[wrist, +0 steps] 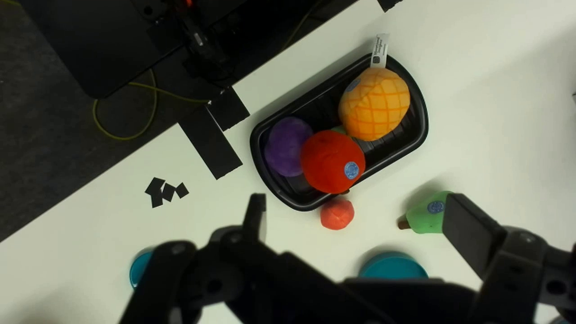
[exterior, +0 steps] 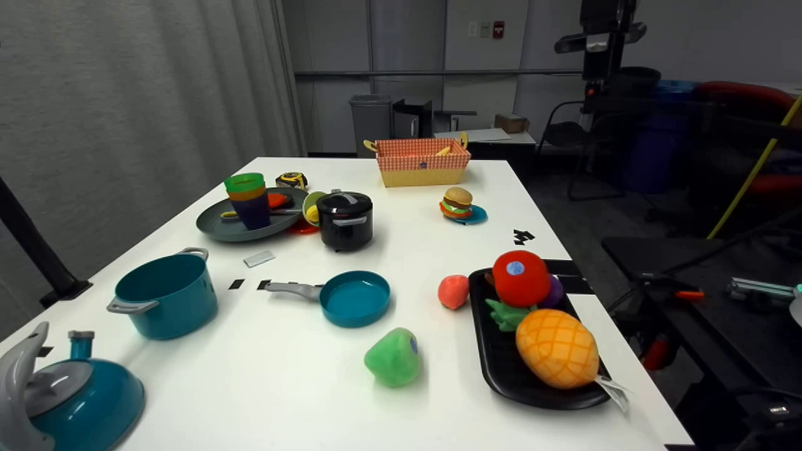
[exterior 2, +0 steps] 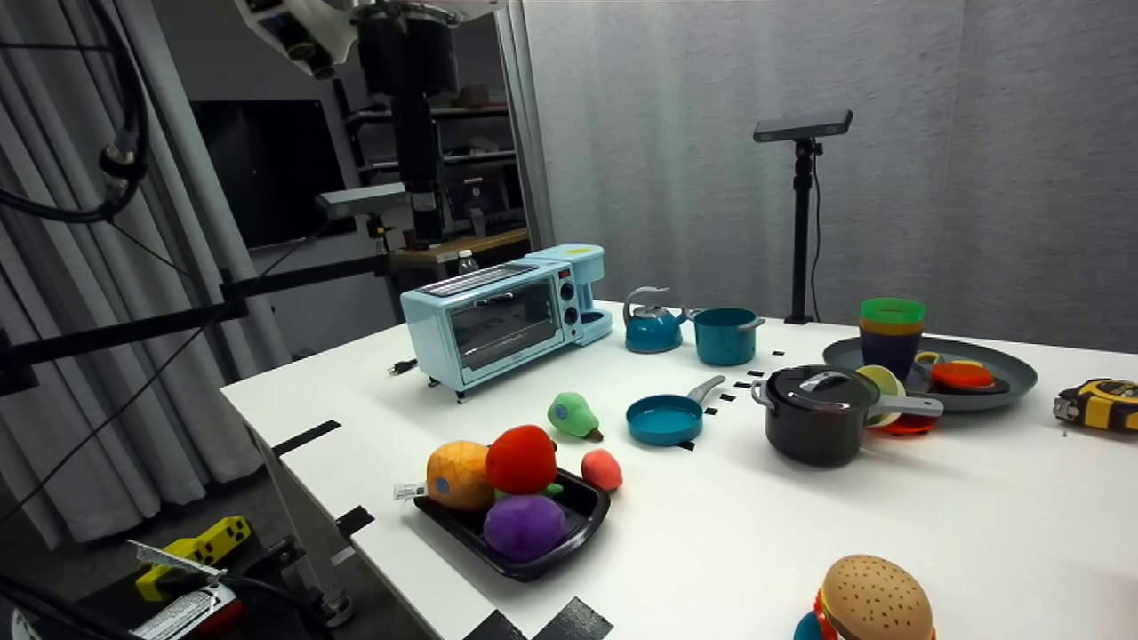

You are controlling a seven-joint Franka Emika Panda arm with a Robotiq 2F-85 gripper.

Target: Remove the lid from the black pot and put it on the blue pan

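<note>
The black pot [exterior: 346, 234] stands upright on the white table in both exterior views [exterior 2: 811, 437]. Its dark round lid [exterior 2: 829, 396] with a silvery handle sits on top of the pot. The blue pan [exterior: 355, 300] lies flat and empty near the pot, its grey handle pointing away from the fruit tray. It also shows in an exterior view [exterior 2: 665, 420] and partly in the wrist view [wrist: 393, 267]. My gripper [wrist: 362, 222] is open and empty, high above the table. In an exterior view, the gripper [exterior 2: 427, 209] hangs pointing down, well away from pot and pan.
A black tray [wrist: 418, 135] holds several plush fruits. A peach [wrist: 337, 214] and a green pear [wrist: 427, 213] lie beside it. A teal pot [exterior: 172, 310], a kettle [exterior 2: 653, 331], a toaster oven [exterior 2: 498, 311], a grey plate [exterior: 235, 232] with cups, a basket [exterior: 423, 172] and a burger [exterior: 457, 202] stand around.
</note>
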